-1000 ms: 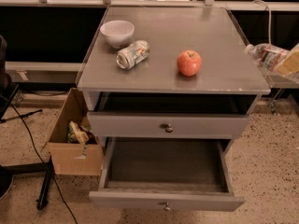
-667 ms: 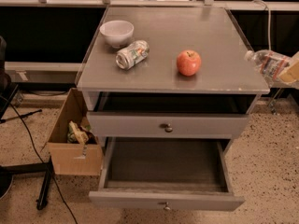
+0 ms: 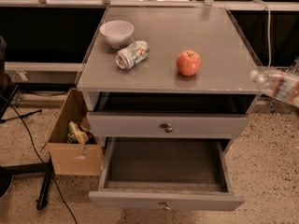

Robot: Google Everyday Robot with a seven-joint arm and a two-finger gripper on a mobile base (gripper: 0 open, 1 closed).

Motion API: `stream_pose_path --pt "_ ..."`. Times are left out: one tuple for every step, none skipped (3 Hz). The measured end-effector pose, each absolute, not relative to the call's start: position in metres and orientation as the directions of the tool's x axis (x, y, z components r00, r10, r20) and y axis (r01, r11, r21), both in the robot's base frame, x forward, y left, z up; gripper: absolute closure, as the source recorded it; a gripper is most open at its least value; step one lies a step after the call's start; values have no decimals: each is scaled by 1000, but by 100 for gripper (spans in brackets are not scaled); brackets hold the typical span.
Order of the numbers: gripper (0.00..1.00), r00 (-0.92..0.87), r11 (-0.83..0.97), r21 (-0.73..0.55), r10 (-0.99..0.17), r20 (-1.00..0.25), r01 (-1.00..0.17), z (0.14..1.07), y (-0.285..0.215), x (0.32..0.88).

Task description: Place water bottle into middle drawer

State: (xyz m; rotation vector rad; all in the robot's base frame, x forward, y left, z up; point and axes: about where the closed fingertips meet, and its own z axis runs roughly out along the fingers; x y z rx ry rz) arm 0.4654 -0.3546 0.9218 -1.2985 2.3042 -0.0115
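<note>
The water bottle (image 3: pixel 276 84) is a clear bottle with a white cap and a reddish-banded label. It hangs tilted in the air at the right edge of the camera view, beside the cabinet's right front corner, cap pointing left. My gripper (image 3: pixel 296 70) holds it and is almost wholly past the right edge of the frame. The middle drawer (image 3: pixel 163 200) is pulled out below and to the left of the bottle, and its dark floor is bare. The taller-fronted drawer (image 3: pixel 168 125) above it is pushed in.
On the cabinet top (image 3: pixel 210 36) are a white bowl (image 3: pixel 116 32), a silver-and-green can (image 3: pixel 132 54) on its side and a red apple (image 3: pixel 188 62). An open cardboard box (image 3: pixel 74 139) stands on the floor at the left, with cables beside it.
The water bottle has moved down and slightly right, from the level of the cabinet top to just below its edge. The gripper has slid further out of view.
</note>
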Motion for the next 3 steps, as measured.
stream_pose_path --pt "100 -347 454 -166 -829 -439 -875 907 -348 427" --pt "100 -329 435 -168 -838 -435 -885 907 -345 426" --pt "100 -310 414 -164 -844 -438 -895 896 -345 427"
